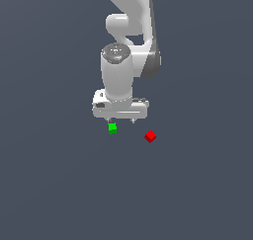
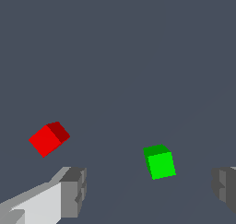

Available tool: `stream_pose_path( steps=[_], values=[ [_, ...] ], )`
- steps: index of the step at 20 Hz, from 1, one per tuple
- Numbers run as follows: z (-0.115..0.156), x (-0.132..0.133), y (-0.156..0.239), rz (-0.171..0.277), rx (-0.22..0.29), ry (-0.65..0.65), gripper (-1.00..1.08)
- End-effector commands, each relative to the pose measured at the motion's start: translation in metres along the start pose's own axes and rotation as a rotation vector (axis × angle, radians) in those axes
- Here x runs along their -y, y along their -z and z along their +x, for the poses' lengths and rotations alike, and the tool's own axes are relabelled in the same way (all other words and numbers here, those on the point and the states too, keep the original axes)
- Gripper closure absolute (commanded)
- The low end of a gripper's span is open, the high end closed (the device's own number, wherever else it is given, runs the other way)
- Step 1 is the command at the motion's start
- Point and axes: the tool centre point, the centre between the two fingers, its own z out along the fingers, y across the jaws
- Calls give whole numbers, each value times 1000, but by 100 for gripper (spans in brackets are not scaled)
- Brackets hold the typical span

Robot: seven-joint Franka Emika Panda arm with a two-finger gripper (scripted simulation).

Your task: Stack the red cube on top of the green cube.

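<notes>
One red cube [image 1: 150, 136], one green cube [image 1: 112, 128], apart on floor; jaws spread wide, holding nothing.

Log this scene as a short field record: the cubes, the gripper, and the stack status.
red cube: small bright red cube, resting on the grey floor, apart from the green one
green cube: small bright green cube, on the floor, below the gripper
gripper: white two-finger gripper, open, holding nothing
fingers: grey pads spread wide in the wrist view
stack status: not yet done
</notes>
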Motion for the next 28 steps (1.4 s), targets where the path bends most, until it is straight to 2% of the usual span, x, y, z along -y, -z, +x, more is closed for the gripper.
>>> stream_pose_path(
  steps=[1, 6, 11, 22, 28],
  values=[
    [0, 0, 0, 0, 0, 0, -92],
    [2, 6, -4, 0, 0, 29, -92],
    [5, 25, -17, 0, 0, 117, -92],
    [2, 106, -74, -2, 1, 498, -92],
    [-8, 136, -96, -4, 1, 644, -92]
  ],
)
